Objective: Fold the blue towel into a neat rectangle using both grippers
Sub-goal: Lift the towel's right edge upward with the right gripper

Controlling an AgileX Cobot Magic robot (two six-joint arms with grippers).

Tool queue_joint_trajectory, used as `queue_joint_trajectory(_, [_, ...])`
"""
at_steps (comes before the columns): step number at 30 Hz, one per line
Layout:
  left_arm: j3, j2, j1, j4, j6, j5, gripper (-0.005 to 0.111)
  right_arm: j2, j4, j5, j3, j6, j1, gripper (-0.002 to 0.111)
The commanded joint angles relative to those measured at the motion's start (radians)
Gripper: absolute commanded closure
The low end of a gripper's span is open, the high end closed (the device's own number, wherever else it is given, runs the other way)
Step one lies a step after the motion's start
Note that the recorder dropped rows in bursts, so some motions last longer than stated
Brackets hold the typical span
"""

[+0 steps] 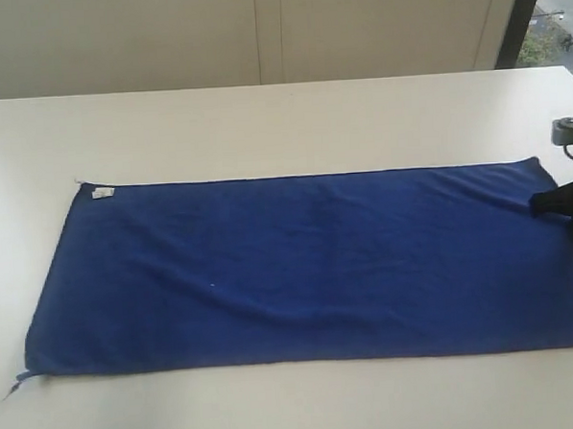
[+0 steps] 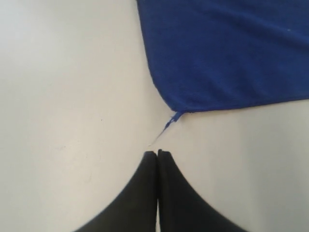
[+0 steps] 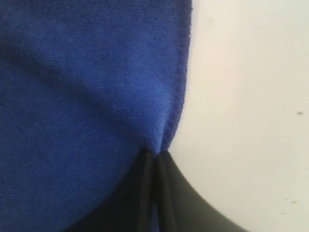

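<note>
White desk [image 1: 262, 120] under pale wall panels; spread flat and lengthwise across it, the blue towel [image 1: 299, 267], white tag [image 1: 103, 192] at the far left corner. First grasp in hand, by the look of it: right claw [image 3: 155, 153] shut, pinching the towel's right-hand edge. Left claw [image 2: 157, 153] closed on nothing, poised just short of the near left corner and its loose thread [image 2: 170, 121]. Next, probably: lift the right end alone. Pinch plain only in the right wrist view; left claw absent from the exterior view.
</note>
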Motion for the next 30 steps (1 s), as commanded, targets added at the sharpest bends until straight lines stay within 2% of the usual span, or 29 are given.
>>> queue_joint_trajectory(1, [0.005,-0.006,0.002,-0.009,0.003,0.003,0.107,0.0,-0.031,-0.027,-0.01,0.074,-0.101,0.108])
queue_joint_trajectory(7, [0.005,-0.006,0.002,-0.009,0.003,0.003,0.107,0.0,-0.028,-0.061,-0.01,0.091,-0.17,0.108])
queue_joint_trajectory(10, [0.005,-0.006,0.002,-0.009,0.003,0.003,0.107,-0.004,-0.024,-0.073,-0.01,0.091,-0.17,0.108])
queue_joint_trajectory(16, [0.005,-0.006,0.002,-0.009,0.003,0.003,0.107,-0.14,0.108,-0.08,-0.01,0.079,-0.12,0.108])
queue_joint_trajectory(23, [0.005,-0.006,0.002,-0.009,0.003,0.003,0.107,-0.312,0.197,0.01,-0.044,0.003,0.056,0.108])
queue_joint_trajectory(30, [0.005,-0.006,0.002,-0.009,0.003,0.003,0.107,-0.392,0.202,0.136,-0.148,0.003,0.336,0.108])
